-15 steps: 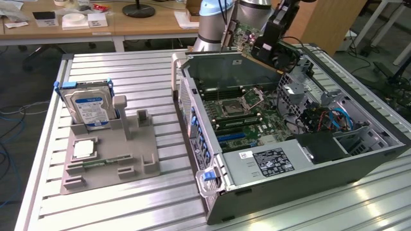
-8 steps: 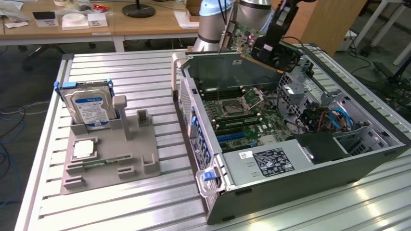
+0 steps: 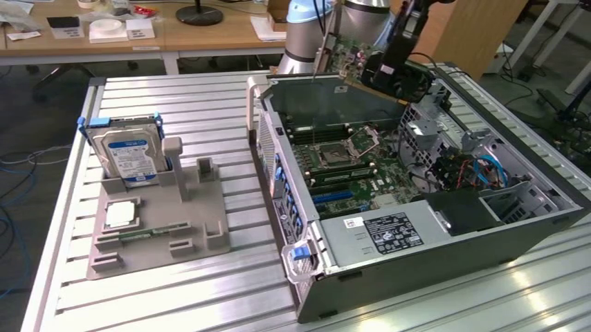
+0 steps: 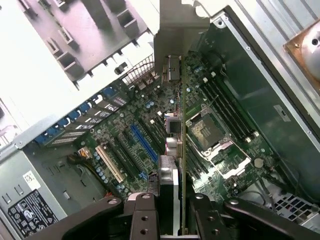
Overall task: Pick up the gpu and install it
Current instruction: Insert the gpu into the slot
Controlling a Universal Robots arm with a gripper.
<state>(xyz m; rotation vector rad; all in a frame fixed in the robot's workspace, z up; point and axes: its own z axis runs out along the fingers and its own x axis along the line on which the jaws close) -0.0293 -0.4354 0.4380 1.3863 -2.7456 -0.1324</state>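
Clamped by black metal gripper in exterior view's upper middle: thin flat green-boarded gpu, silver-bracketed, above open grey case.

No wording legible anywhere. Blue-white label on hard drive, upright in grey holder on table: print too fine to read. Black label on power supply inside open computer case: white lettering unreadable. Small white sticker beside it: likewise unreadable.
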